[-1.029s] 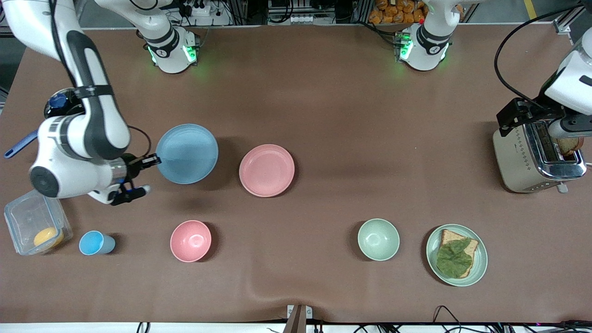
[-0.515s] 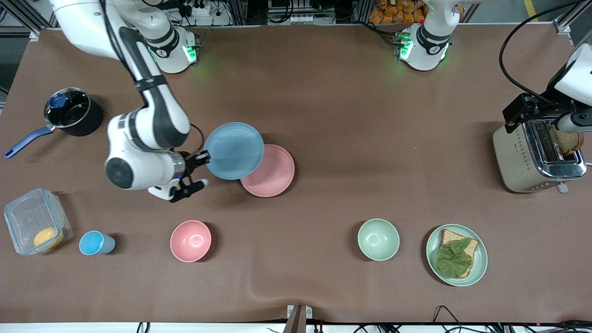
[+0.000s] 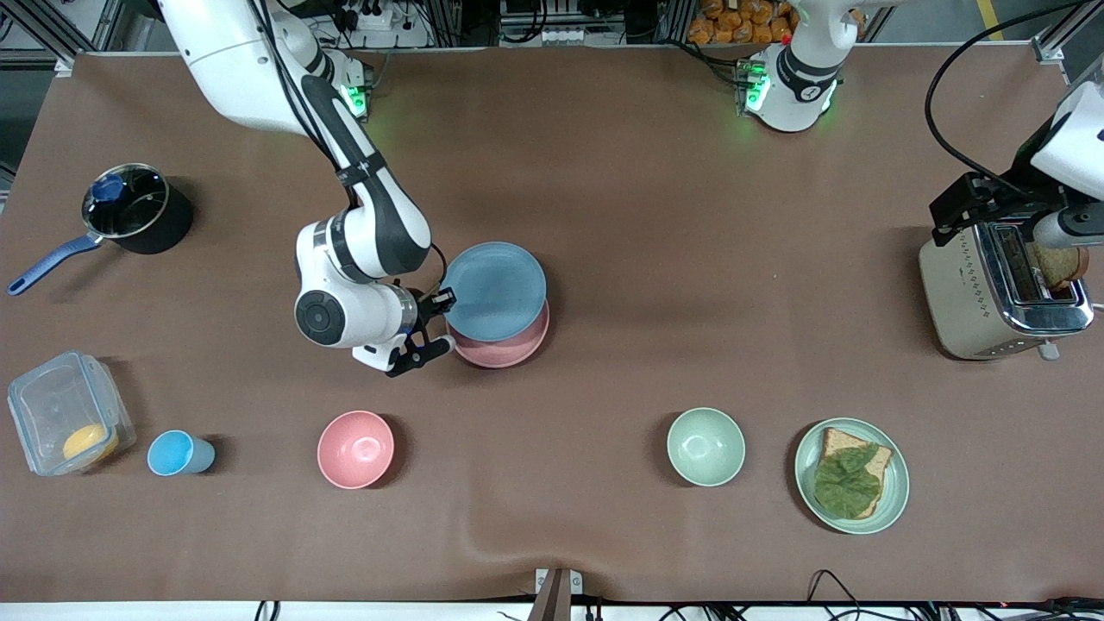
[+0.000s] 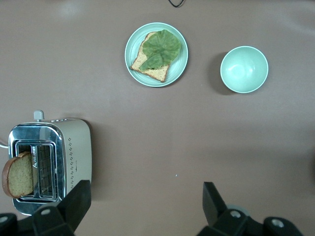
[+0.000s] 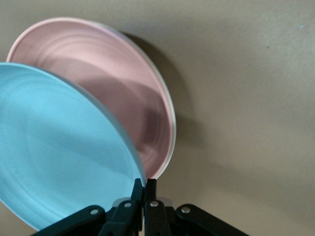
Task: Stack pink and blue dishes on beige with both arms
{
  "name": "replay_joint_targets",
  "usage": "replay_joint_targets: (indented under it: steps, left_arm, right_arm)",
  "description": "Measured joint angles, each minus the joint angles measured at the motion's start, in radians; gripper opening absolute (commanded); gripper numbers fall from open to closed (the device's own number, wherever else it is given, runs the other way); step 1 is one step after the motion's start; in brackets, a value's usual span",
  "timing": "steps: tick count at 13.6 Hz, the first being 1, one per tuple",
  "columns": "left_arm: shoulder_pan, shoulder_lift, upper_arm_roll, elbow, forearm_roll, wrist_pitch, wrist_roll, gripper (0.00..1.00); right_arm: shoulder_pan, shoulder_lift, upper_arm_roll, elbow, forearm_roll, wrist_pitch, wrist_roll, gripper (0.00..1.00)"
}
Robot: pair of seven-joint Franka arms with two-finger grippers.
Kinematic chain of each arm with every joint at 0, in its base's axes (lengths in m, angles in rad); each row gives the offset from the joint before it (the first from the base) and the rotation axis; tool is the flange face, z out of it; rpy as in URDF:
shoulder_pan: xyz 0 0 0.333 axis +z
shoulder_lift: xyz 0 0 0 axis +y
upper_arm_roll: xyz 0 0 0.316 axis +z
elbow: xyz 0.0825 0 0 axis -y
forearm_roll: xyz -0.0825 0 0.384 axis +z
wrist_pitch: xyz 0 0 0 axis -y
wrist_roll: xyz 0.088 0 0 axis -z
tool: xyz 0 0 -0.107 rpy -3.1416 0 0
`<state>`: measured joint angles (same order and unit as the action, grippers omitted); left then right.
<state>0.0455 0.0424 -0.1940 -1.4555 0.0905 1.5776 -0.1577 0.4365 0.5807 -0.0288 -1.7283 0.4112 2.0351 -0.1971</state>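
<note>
A brown cloth covered the long table [image 3: 621, 198], with the two arm bases along its upper edge in the front view. Near the middle lay the pink plate [image 3: 517, 349], flat on the cloth; a pale rim just under its edge in the right wrist view suggested the beige plate [image 5: 172, 129] beneath it, though that could not be told for certain. The right gripper [image 3: 442, 302] was over the edge of the pink plate on the side toward the right arm's end of the table, its fingers clamped tight on the rim of the blue plate [image 3: 496, 289]. That plate hung over the pink one, tilted, its pinched edge higher and its free edge dipping toward the pink plate, and set slightly off from it, so a crescent of pink showed on the side nearer the front camera. Being round, the blue plate had no long axis; its hollow faced upward. The step in hand looked like the placing of the blue plate on the pink one. The next move would call for centring the plate, levelling and lowering it until the rims nested, then letting go. The left gripper [image 4: 142, 209] waited with its jaws wide and empty, over the toaster [image 3: 1000, 289] at the left arm's end of the table, a slice of toast [image 4: 18, 174] standing in one slot.
</note>
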Motion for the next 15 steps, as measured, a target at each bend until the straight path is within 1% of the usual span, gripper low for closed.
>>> replay_joint_targets:
  steps: [2, 5, 6, 7, 8, 12, 14, 15]
  left_arm:
    - [-0.001, 0.000, 0.000, -0.001, -0.001, 0.000, 0.000, 1.00]
    - [-0.003, 0.000, -0.001, -0.001, -0.001, 0.000, 0.000, 1.00]
    - [-0.003, 0.000, -0.001, -0.001, -0.001, 0.000, 0.000, 1.00]
    - [-0.003, 0.000, -0.001, -0.001, -0.001, 0.000, 0.000, 1.00]
    - [-0.003, 0.000, -0.001, -0.001, -0.001, 0.000, 0.000, 1.00]
    - [-0.003, 0.001, -0.001, -0.004, -0.001, 0.000, 0.000, 1.00]
    - [-0.003, 0.001, -0.001, -0.006, -0.001, 0.000, 0.000, 1.00]
    - [-0.003, 0.001, -0.001, -0.007, -0.001, 0.000, 0.000, 1.00]
  right_arm:
    - [0.000, 0.010, -0.002, 0.000, 0.000, 0.034, 0.000, 0.00]
    - [0.000, 0.013, -0.002, 0.002, 0.001, 0.046, 0.000, 0.00]
    - [0.001, 0.015, -0.002, 0.005, 0.001, 0.054, 0.000, 0.03]
    - [0.001, 0.018, -0.002, 0.010, 0.001, 0.056, 0.000, 0.48]
    - [0.001, 0.021, -0.002, 0.015, 0.001, 0.057, 0.000, 0.99]
    - [0.000, 0.021, -0.007, 0.051, 0.001, 0.044, -0.001, 1.00]
    - [0.000, 0.016, -0.026, 0.090, -0.002, -0.004, -0.001, 1.00]
    - [0.000, 0.007, -0.046, 0.118, -0.008, -0.050, -0.002, 1.00]
